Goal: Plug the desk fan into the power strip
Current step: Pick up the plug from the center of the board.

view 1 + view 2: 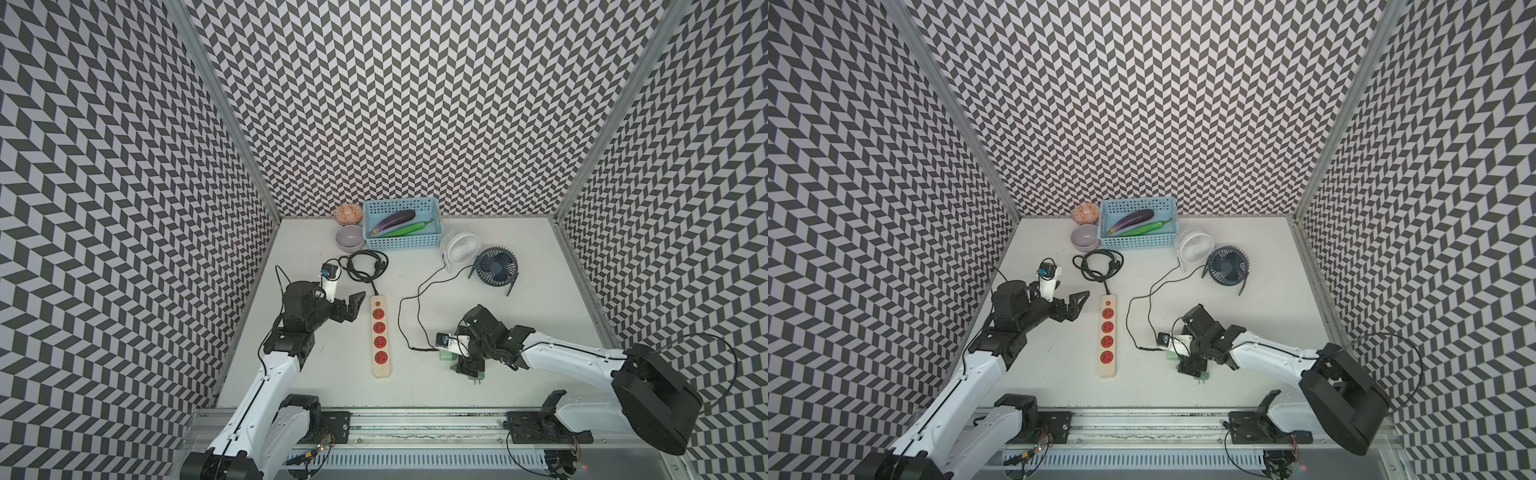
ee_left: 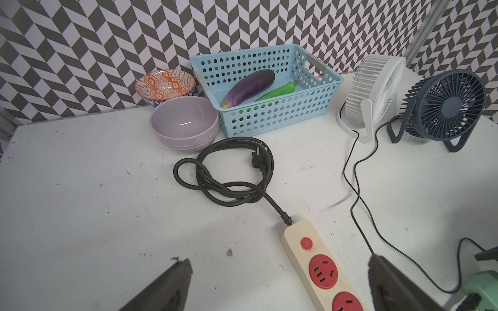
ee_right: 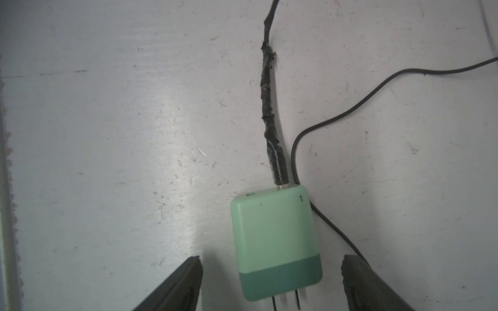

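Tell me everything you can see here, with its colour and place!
power strip: one, cream with red sockets, table middle
strip cord: one, black, coiled behind strip
basket: one, light blue, by back wall
eggplant: one, purple, in basket
green pepper: one, green, in basket
lilac bowl: one, lilac, left of basket
patterned bowl: one, orange-white, behind lilac bowl
white desk fan: one, white, right of basket
blue desk fan: one, dark blue, right of white fan
plug adapters: two, green, right of strip
thin cables: two, black, between fans and adapters
table: one, white, under everything
left gripper: one, black, open, beside strip
right gripper: one, black, open, astride one adapter
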